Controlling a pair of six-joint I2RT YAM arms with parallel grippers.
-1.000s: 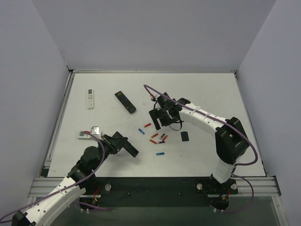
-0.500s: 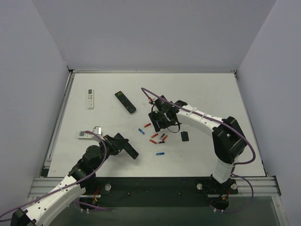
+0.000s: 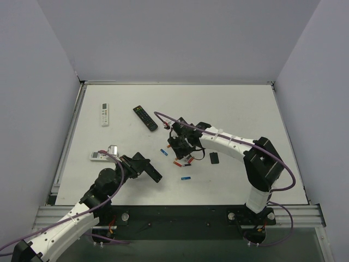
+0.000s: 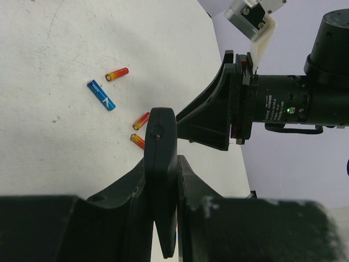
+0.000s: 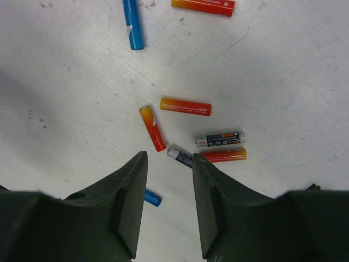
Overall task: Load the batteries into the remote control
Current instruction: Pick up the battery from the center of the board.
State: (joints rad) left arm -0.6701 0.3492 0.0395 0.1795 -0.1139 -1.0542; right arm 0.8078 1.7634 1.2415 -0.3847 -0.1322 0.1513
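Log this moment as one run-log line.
left claw: shut on slim matte-black bar-shaped remote | right claw: open over small dark cylindrical battery lying on white table

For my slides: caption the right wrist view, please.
Right end effector, open, above red-orange, blue and dark cylindrical batteries scattered on white table.

Print on batteries (image 5: 220, 138) tiny — nothing legible.

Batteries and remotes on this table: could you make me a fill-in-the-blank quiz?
1. The left end effector grips a slim black ____.
2. The right end effector hovers, jaws apart, above scattered ____.
3. Two white remotes lie on the ____ half of the table.
Answers: remote control; batteries; left.
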